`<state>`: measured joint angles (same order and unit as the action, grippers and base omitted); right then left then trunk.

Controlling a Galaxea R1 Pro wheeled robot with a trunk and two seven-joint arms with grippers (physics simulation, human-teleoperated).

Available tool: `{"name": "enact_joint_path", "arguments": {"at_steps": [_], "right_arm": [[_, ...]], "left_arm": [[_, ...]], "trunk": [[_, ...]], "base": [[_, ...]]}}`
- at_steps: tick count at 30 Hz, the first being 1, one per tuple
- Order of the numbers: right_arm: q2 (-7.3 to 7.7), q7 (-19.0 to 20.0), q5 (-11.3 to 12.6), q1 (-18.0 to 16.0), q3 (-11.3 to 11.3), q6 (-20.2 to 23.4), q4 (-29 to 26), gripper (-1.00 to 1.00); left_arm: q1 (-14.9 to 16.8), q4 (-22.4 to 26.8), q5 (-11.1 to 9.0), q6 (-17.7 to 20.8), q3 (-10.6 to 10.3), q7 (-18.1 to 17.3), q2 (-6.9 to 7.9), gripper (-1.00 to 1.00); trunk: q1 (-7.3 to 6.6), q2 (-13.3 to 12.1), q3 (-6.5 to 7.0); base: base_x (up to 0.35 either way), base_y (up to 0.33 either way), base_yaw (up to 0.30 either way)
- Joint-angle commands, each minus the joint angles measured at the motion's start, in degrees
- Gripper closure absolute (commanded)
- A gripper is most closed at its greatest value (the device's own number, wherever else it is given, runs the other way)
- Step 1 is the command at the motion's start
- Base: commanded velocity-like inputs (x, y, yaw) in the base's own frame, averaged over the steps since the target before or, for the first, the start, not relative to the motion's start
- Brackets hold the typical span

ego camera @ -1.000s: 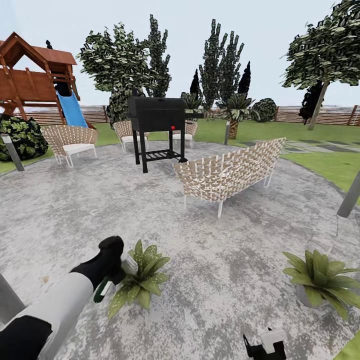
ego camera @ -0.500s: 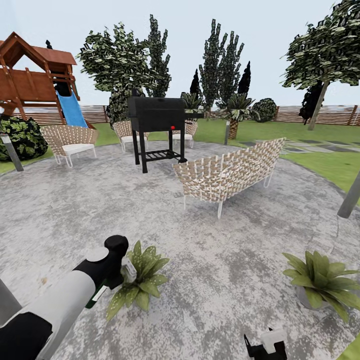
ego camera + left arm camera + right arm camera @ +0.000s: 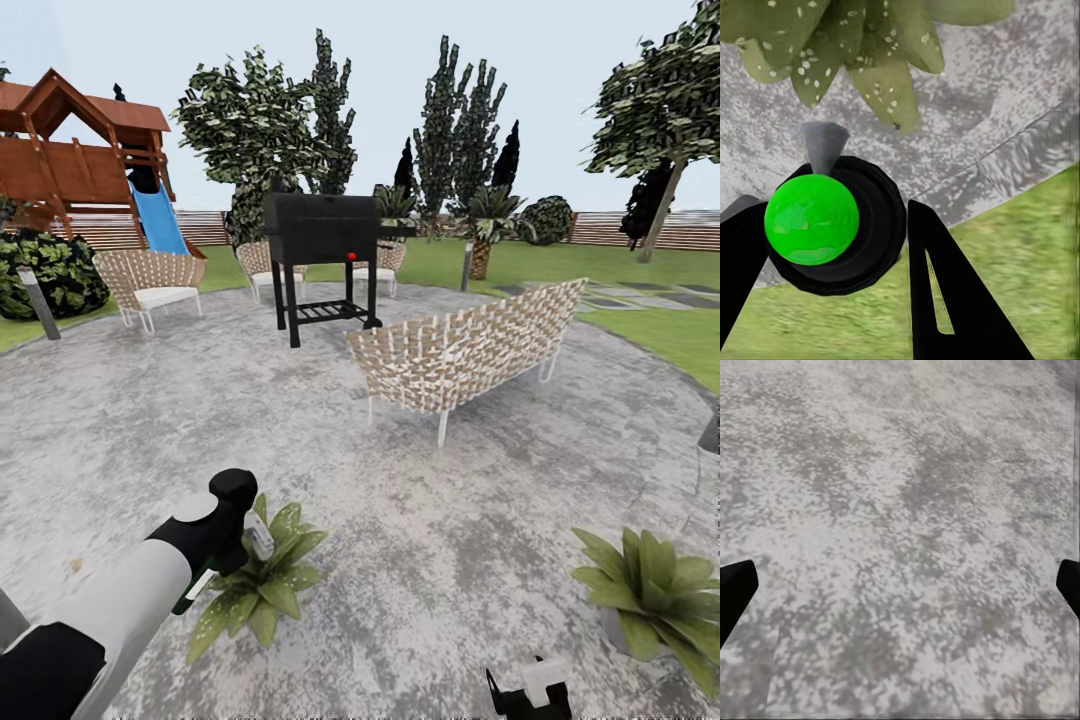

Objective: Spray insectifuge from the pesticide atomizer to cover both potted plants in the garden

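Left end effector (image 3: 832,255) — fingers closed around the spray bottle (image 3: 832,225) (green sphere at its centre), held just above the nearer potted plant (image 3: 255,575) on the stone patio (image 3: 420,540). Right end effector (image 3: 900,585) — fingers spread wide over bare patio. Second potted plant (image 3: 655,590) well apart; woven bench (image 3: 465,350) beyond.

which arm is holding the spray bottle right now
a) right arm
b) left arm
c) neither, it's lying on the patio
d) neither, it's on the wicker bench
b: in the head view the left gripper holds the pesticide atomizer right beside the nearer potted plant, and the left wrist view shows the bottle between the fingers.
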<state>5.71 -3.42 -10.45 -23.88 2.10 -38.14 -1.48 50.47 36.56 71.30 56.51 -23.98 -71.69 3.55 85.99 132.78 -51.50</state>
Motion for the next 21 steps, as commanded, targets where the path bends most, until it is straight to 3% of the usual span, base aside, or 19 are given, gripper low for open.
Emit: {"name": "enact_joint_path", "arguments": {"at_steps": [1, 7, 15, 21], "right_arm": [[0.0, -0.36, -0.36, -0.03, 0.18, -0.1, 0.05, -1.0], [0.0, -0.36, -0.38, -0.03, 0.18, -0.09, 0.07, -1.0], [0.0, -0.36, -0.44, -0.03, 0.18, -0.11, 0.07, -1.0], [0.0, -0.36, -0.44, -0.03, 0.18, -0.1, 0.06, -1.0]], "left_arm": [[0.02, 0.09, 0.42, 0.44, -0.28, -0.56, 0.04, 1.0], [-0.02, 0.09, 0.42, 0.44, -0.26, -0.55, 0.09, 1.0], [-0.38, -0.3, 0.42, 0.44, -0.19, -0.34, 0.14, 1.0], [-0.63, -0.59, 0.42, 0.44, -0.04, -0.18, 0.14, 1.0]], "trunk": [[-0.03, 0.03, -0.06], [-0.03, 0.03, -0.06], [-0.03, 0.03, -0.06], [-0.03, 0.03, -0.06]], "base": [[-0.173, -0.238, 0.002], [-0.22, -0.213, 0.026], [-0.265, -0.125, 0.247], [-0.053, -0.009, 0.121]]}}
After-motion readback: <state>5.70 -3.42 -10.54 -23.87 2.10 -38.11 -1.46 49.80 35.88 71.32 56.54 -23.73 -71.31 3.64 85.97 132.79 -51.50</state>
